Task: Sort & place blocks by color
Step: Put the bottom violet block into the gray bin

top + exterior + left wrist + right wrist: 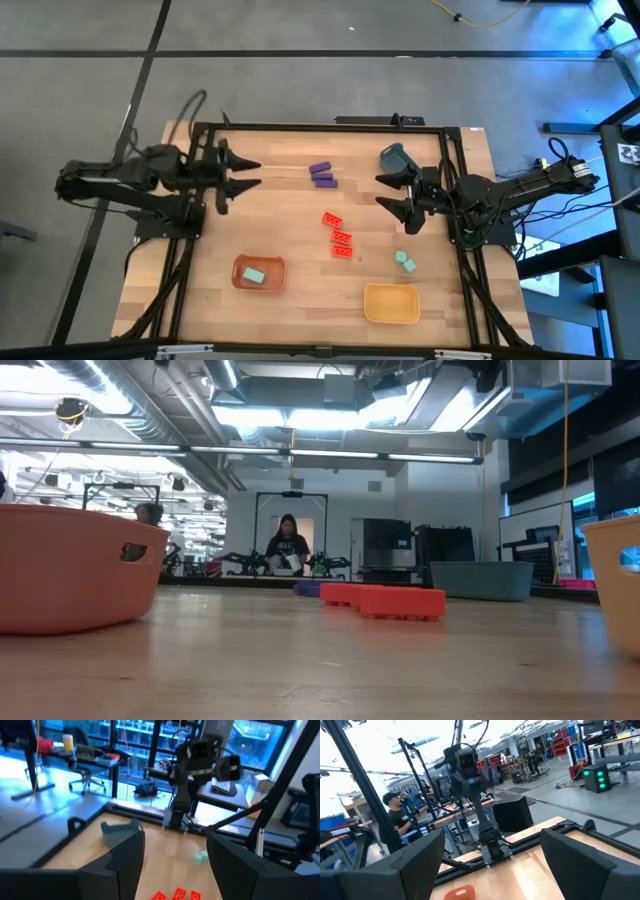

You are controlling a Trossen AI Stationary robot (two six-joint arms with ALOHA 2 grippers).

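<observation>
Near edge: orange-brown tray (241,281) at left holding one teal cube (254,275); empty-looking yellow tray (391,303) at right.
Teal cubes on wood: two (404,261), just beyond the yellow tray.
Red bricks: three (340,237) in a slanting row at table centre.
Purple bars: three (321,174), touching, toward the far edge.
Blue-grey cup (393,157): far right, beside the right arm.
Left gripper (250,174): far left, fingers part open, holding nothing.
Right gripper (387,191): right side, fingers spread wide, holding nothing.
Background: person (288,546) seated beyond the table.
</observation>
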